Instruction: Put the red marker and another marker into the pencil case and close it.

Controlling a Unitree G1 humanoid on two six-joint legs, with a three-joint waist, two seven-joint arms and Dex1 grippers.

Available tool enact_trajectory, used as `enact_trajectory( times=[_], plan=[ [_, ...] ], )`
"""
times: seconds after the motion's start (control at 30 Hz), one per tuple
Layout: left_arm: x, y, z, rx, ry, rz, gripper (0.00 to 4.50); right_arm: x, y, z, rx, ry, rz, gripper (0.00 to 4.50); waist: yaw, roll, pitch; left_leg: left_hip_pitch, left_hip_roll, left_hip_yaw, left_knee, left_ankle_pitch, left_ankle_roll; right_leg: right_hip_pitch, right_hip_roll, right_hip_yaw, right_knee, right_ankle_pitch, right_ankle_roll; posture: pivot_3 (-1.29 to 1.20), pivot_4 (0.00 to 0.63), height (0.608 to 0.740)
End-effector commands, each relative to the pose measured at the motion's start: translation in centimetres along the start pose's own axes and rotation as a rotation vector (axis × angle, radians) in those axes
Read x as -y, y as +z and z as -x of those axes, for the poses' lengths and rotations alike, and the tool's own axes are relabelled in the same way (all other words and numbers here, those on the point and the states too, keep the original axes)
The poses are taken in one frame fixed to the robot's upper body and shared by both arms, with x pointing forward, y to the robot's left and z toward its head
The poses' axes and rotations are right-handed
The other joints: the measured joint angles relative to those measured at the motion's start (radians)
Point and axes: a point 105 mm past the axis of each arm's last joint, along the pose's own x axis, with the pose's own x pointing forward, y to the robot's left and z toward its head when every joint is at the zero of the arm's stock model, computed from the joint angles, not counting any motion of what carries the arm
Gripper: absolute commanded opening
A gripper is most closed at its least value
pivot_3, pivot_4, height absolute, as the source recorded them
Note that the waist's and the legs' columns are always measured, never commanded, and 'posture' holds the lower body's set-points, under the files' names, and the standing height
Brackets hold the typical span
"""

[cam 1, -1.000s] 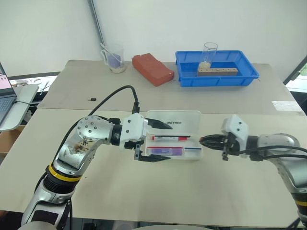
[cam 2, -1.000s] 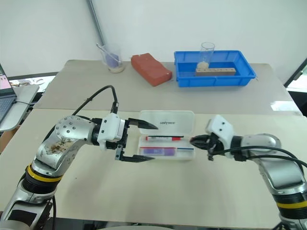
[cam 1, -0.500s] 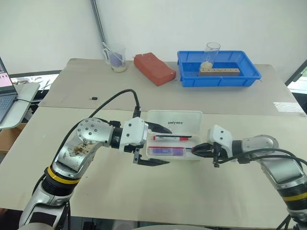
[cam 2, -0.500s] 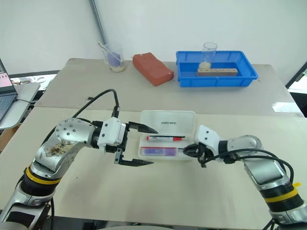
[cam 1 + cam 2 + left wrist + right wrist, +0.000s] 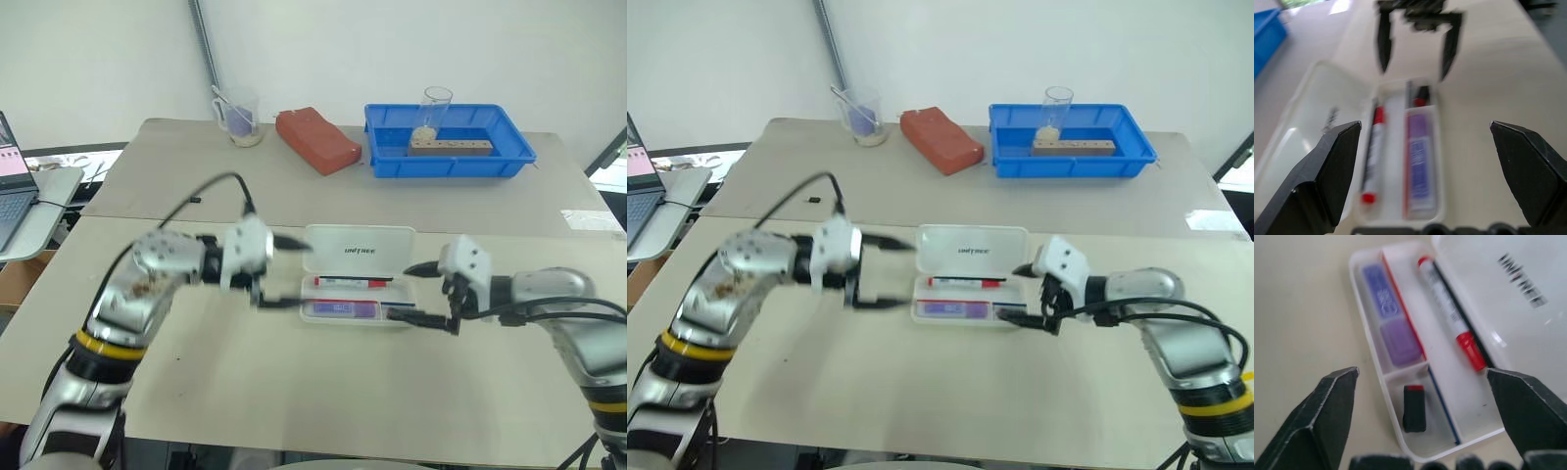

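Pencil case: open on table, lid back.
Red marker: inside it.
Purple highlighter: inside, alongside.
Left gripper: fingers apart, empty, at case's left end.
Right gripper: fingers apart, empty, at right end.
Blue tray: far behind.

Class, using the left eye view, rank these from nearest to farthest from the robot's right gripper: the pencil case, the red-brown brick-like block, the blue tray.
1. pencil case: lies open right beside the right gripper, toward table centre.
2. blue tray: at the table's far edge, on the robot's right.
3. red-brown block: far edge too, farther across to the left.
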Motion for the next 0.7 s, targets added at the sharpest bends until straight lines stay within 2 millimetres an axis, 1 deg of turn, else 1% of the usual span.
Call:
enact_trajectory(
  times=[0.03, 0.07, 0.13, 0.17, 0.23, 0.27, 0.3, 0.37, 0.47, 0.57, 0.63, 0.7],
  plan=[
    [-5.5, 0.5, 1.2, 0.058, 0.258, 0.041, 3.63, -0.4, 3.6, 0.9, 0.100, -0.065, 0.028, 4.50, 0.002, -0.001, -0.001, 0.000, 0.000, 0.000, 0.000, 0.000, 0.000, 0.000, 0.000, 0.000, 0.000, 0.000, 0.000, 0.00, 0.150, 0.740],
    [-6.3, 0.4, 1.1, 0.071, 0.293, 0.061, 3.22, -0.5, 4.2, 1.0, 0.114, -0.083, 0.024, 4.50, 0.002, -0.001, -0.001, 0.000, 0.000, -0.001, 0.000, 0.000, 0.000, 0.001, 0.000, 0.000, -0.001, 0.000, 0.000, 0.00, 0.150, 0.740],
    [-8.4, -0.1, 1.0, 0.085, 0.395, 0.110, 2.13, -0.3, 5.3, 1.1, 0.143, -0.129, 0.020, 4.50, 0.001, -0.001, -0.001, -0.001, -0.001, 0.000, -0.001, 0.000, 0.000, 0.000, 0.000, 0.000, -0.002, 0.000, 0.000, 0.00, 0.150, 0.740],
    [-9.3, -0.5, 0.8, 0.086, 0.434, 0.121, 1.67, -0.1, 5.9, 1.2, 0.159, -0.154, 0.022, 4.50, 0.002, -0.001, 0.000, -0.001, -0.001, 0.000, 0.000, 0.000, 0.000, 0.000, 0.000, 0.000, -0.001, 0.000, 0.000, 0.00, 0.150, 0.740],
    [-10.2, -1.1, 0.5, 0.079, 0.472, 0.138, 0.69, 0.0, 6.5, 1.2, 0.176, -0.183, 0.025, 4.50, 0.002, -0.001, 0.000, -0.002, -0.001, -0.001, -0.001, 0.000, 0.000, -0.001, 0.000, 0.000, -0.001, 0.000, 0.000, 0.00, 0.150, 0.740],
    [-10.6, -1.7, 0.0, 0.066, 0.483, 0.160, 0.23, 0.2, 6.7, 1.2, 0.179, -0.209, 0.029, 4.50, 0.002, -0.001, 0.000, -0.001, -0.001, -0.001, -0.001, 0.000, 0.000, -0.001, 0.000, 0.000, -0.001, 0.000, 0.000, 0.00, 0.150, 0.740],
    [-10.8, -2.7, -1.0, 0.039, 0.486, 0.191, 0.05, 0.4, 7.1, 1.2, 0.188, -0.227, 0.028, 4.50, 0.002, -0.002, 0.000, -0.001, -0.001, -0.001, -0.001, 0.000, 0.000, -0.001, 0.001, 0.000, -0.001, 0.000, 0.000, 0.00, 0.150, 0.740],
    [-10.6, -3.9, -2.6, -0.019, 0.460, 0.198, 0.05, 0.6, 7.4, 1.2, 0.196, -0.253, 0.028, 4.50, 0.005, -0.002, 0.000, -0.002, -0.001, -0.001, -0.001, 0.000, 0.000, -0.001, 0.001, 0.000, -0.001, 0.000, 0.000, 0.00, 0.150, 0.740],
    [-9.9, -5.4, -4.4, -0.101, 0.393, 0.187, 0.05, 0.5, 7.7, 1.2, 0.194, -0.269, 0.030, 4.50, 0.008, -0.002, 0.000, -0.002, -0.001, -0.001, -0.001, 0.000, 0.000, -0.001, 0.000, 0.000, -0.001, 0.000, 0.000, 0.00, 0.150, 0.740],
    [-9.4, -6.4, -5.3, -0.149, 0.344, 0.189, 0.05, 0.5, 7.9, 1.3, 0.196, -0.279, 0.026, 4.50, 0.006, -0.002, 0.000, -0.003, -0.001, -0.001, -0.001, 0.000, 0.000, -0.002, 0.001, 0.000, -0.001, 0.000, 0.000, 0.00, 0.150, 0.740],
    [-8.9, -6.4, -6.0, -0.136, 0.298, 0.212, 0.05, 0.5, 7.9, 1.2, 0.194, -0.280, 0.022, 4.50, 0.005, -0.002, 0.000, -0.005, -0.001, -0.001, -0.001, 0.000, 0.000, -0.004, 0.001, 0.000, 0.000, 0.000, 0.000, 0.00, 0.150, 0.740],
    [-8.3, -5.9, -6.6, -0.112, 0.230, 0.216, 0.05, 0.2, 7.9, 1.2, 0.191, -0.271, 0.017, 4.50, 0.004, -0.002, 0.000, -0.007, -0.001, -0.002, -0.001, 0.000, 0.000, -0.006, 0.001, 0.000, 0.001, 0.000, 0.000, 0.00, 0.150, 0.740]
  ],
)
